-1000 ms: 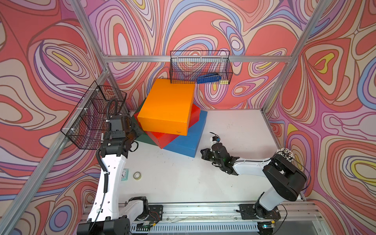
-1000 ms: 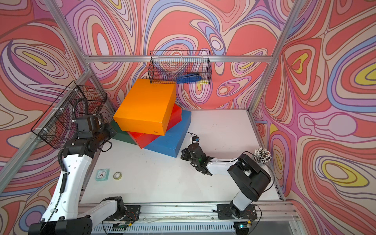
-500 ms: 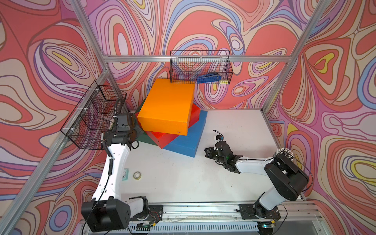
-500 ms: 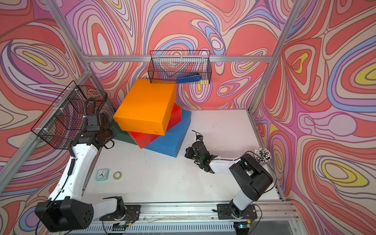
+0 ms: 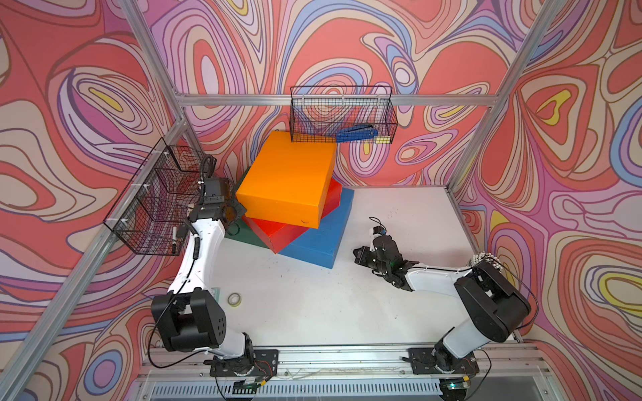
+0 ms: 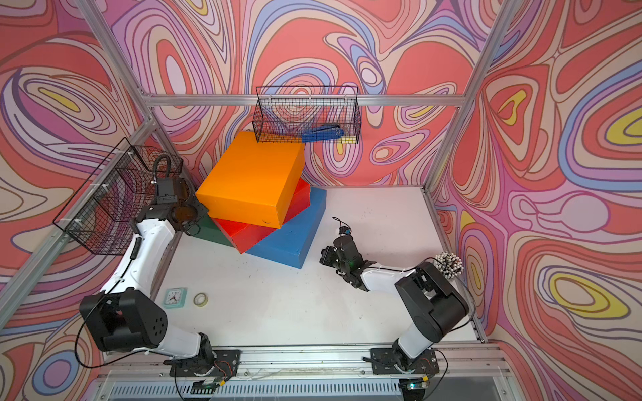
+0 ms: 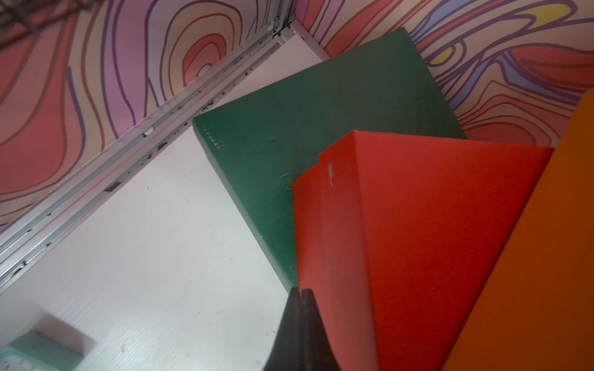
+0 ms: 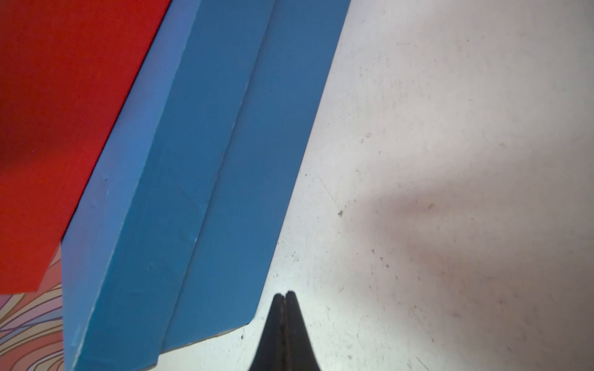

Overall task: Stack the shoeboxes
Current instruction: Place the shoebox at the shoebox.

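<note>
Four shoeboxes sit in one skewed pile toward the back left of the white tabletop (image 5: 382, 312). One orange box (image 5: 288, 180) is on top and one red box (image 5: 278, 231) is under it, turned at a different angle. One blue box (image 5: 319, 239) and one dark green box (image 5: 243, 236) are at the bottom, both resting on the tabletop. The red one lies across the two of them, and whether they touch each other is hidden. Two arms reach in. In its wrist view the left tool (image 7: 301, 292) has its fingertips pressed together, holding nothing, just beside the red box's lower side; contact cannot be judged. The right tool (image 8: 283, 295) is likewise pressed together and empty, just beside the blue box's near corner, low over the tabletop. Two black wire baskets hang on the walls, one at the back (image 5: 342, 114) and one on the left (image 5: 156, 201). One small teal clock (image 6: 175, 297) and one tape roll (image 6: 200, 299) lie near the left arm's base. One cup of white-tipped sticks (image 6: 448, 265) stands at the right edge.
</note>
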Available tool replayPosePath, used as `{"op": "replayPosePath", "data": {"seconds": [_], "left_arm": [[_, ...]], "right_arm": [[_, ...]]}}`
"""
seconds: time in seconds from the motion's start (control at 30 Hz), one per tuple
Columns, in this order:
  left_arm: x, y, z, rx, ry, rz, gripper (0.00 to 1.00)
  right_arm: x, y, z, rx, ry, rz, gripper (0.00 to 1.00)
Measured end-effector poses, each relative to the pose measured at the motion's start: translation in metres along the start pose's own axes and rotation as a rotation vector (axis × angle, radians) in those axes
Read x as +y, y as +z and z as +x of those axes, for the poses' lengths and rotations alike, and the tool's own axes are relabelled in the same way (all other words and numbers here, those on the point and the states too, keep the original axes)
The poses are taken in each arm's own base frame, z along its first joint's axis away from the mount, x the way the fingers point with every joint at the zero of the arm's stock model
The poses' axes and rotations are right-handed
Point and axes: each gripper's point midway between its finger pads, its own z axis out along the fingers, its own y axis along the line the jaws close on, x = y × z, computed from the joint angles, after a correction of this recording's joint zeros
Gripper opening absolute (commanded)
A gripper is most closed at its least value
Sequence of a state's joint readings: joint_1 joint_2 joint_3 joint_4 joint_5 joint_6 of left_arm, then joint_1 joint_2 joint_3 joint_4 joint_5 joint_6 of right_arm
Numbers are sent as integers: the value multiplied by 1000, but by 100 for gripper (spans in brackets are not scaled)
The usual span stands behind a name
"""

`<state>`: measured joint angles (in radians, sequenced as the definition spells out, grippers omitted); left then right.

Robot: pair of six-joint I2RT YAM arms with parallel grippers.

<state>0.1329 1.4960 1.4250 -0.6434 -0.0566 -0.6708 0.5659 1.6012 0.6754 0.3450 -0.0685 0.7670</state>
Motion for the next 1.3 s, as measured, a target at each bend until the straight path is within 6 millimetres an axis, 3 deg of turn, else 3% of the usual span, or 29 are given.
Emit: {"op": "replayPosePath", "data": {"seconds": [0.37, 0.47, 0.7, 0.9, 1.2, 1.3], "left_arm": [[-17, -5, -20, -14, -47, 129, 1], [0, -8, -52, -104, -130, 87, 1], [3, -3, -60, -126, -196, 47, 0], [-15, 14, -72, -94, -202, 62, 0], [-30, 18, -76, -59, -239, 69, 0], [-59, 22, -108, -134, -191, 187, 0]], "right_arm": [[-5, 12, -6, 20, 16, -8, 0], [-7, 15, -3, 32, 19, -6, 0], [-11, 17, -3, 41, 26, -5, 0], [-14, 21, 0, 55, 30, 0, 0], [-17, 30, 2, 65, 33, 10, 0], [-17, 34, -1, 63, 35, 10, 0]]}}
